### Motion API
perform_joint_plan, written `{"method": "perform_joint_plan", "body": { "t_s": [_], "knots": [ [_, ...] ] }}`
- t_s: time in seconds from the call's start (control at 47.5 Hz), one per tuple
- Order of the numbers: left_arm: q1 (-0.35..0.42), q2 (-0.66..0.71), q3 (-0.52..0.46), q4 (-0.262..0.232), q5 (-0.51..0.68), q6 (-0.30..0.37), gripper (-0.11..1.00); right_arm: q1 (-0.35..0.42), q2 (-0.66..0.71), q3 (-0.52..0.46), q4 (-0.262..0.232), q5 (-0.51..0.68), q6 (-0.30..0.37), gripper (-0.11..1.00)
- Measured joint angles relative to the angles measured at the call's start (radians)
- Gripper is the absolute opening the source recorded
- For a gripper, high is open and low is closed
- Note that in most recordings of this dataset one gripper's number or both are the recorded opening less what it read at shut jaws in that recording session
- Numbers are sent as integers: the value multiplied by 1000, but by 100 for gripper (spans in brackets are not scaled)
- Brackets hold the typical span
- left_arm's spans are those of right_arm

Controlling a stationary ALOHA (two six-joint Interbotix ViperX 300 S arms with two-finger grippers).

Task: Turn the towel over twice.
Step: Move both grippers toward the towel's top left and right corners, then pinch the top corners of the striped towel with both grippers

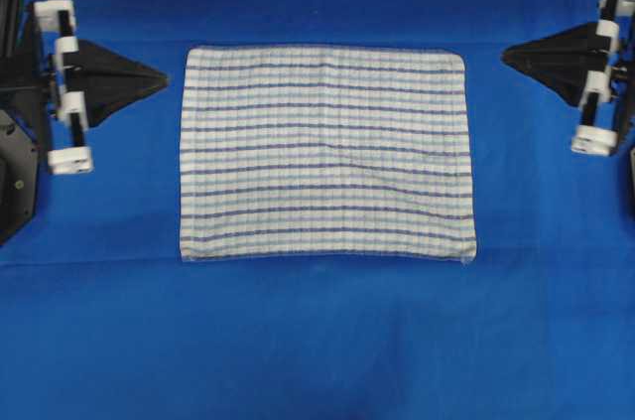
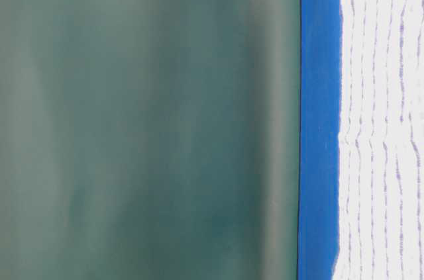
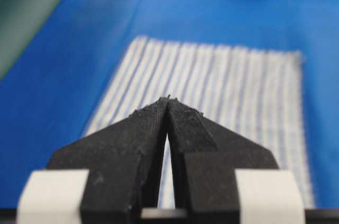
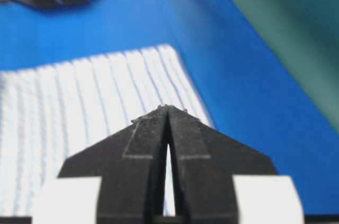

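Note:
The towel (image 1: 325, 154), white with thin dark-blue and light-blue stripes, lies spread flat in the middle of the blue cloth. It also appears in the table-level view (image 2: 384, 134) and ahead of both wrist cameras (image 3: 222, 91) (image 4: 90, 107). My left gripper (image 1: 165, 79) hovers just left of the towel's far left corner, apart from it. Its jaws are shut, tips touching, with nothing between them (image 3: 168, 98). My right gripper (image 1: 505, 55) sits just right of the far right corner, likewise shut and holding nothing (image 4: 167, 107).
A plain blue cloth (image 1: 317, 341) covers the table around the towel. A green backdrop (image 2: 146, 121) stands behind the table's far edge. The black arm bases (image 1: 15, 142) sit at the left and right edges.

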Motion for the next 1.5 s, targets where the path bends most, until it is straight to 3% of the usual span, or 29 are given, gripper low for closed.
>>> {"method": "perform_joint_plan", "body": {
  "t_s": [0.084,0.147,0.358,0.442,0.8,1.179,1.284,1.432,1.495],
  "knots": [
    [34,51,0,0,-3,0,3,-28,61,0,3,3,2,1],
    [63,91,-2,0,-12,0,14,-55,112,-5,6,3,2,3],
    [167,235,3,-2,-63,12,75,-120,299,-41,15,5,2,61],
    [202,302,3,-2,-83,23,89,-143,377,-58,14,5,0,61],
    [316,604,-12,-2,-224,41,87,-230,692,-149,15,-21,-2,58],
    [382,818,-48,-2,-273,41,82,-273,842,-189,14,-63,-3,55],
    [385,839,-58,-3,-258,40,67,-275,851,-192,14,-71,-9,42],
    [391,853,-67,-5,-206,41,24,-273,854,-193,12,-71,-11,6],
    [391,853,-69,-3,-196,44,10,-273,854,-193,14,-71,-12,5]
  ]
}}
